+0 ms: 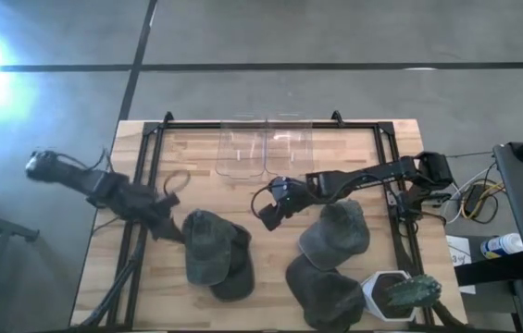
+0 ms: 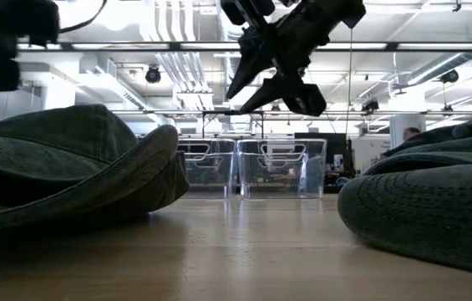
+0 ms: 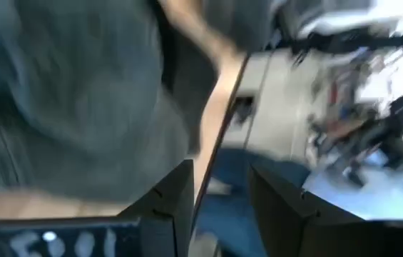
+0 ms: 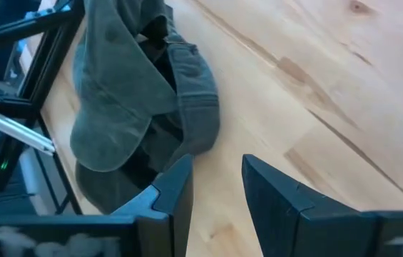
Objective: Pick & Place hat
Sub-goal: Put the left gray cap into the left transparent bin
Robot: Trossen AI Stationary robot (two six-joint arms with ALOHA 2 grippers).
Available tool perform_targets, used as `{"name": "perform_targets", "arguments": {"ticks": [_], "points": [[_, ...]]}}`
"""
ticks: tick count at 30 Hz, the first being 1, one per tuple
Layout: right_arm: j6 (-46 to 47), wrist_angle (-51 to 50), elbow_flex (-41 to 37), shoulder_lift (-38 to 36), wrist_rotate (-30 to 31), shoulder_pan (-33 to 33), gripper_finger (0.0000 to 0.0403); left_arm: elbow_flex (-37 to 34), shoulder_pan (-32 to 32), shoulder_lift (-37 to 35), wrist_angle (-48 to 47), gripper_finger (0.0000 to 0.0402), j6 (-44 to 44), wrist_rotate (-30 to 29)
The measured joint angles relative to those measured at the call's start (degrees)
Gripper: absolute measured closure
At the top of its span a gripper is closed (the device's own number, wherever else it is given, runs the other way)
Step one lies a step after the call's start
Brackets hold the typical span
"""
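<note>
High view: right gripper (image 1: pixel 267 215) hangs empty over bare table centre, fingers parted, near the clear bins (image 1: pixel 264 148). Left gripper (image 1: pixel 170 225) sits at the edge of the left hats (image 1: pixel 213 252), grasp state cannot tell. More hats (image 1: pixel 333 231) lie right.

Low view: right gripper raised above the table, released.

Left wrist: fingers (image 3: pixel 169 203) apart, nothing between, hat cloth close ahead.

Right wrist: empty, hats beyond.

Step looks like reaching for a hat; next calls for descending and closing on cloth.
</note>
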Motion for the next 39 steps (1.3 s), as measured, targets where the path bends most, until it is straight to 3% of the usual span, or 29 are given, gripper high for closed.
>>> {"name": "perform_targets", "arguments": {"ticks": [8,13,22,32,39], "points": [[-1.3,-0.2,-1.0,-0.3,-0.7,-0.3,0.0284,-0.5,-22.5,11.7,2.5,0.0276,-18.3,-19.1],[-3.9,-0.4,-1.1,-0.3,-2.1,-1.3,0.0284,0.6,-31.6,20.3,7.8,0.0276,-27.4,-21.8],[-8.5,-0.5,-1.2,-0.2,-5.9,-3.5,0.0284,5.0,-33.5,36.2,19.4,0.0276,-35.0,-21.0],[-11.6,-0.5,-1.2,-0.2,-7.5,-4.0,0.0284,11.5,-33.5,47.0,20.0,0.0276,-44.9,-20.5],[-12.5,-0.7,-1.2,-0.2,-7.9,-4.0,0.0284,14.4,-33.9,51.8,19.6,0.0276,-56.6,-32.5]]}}
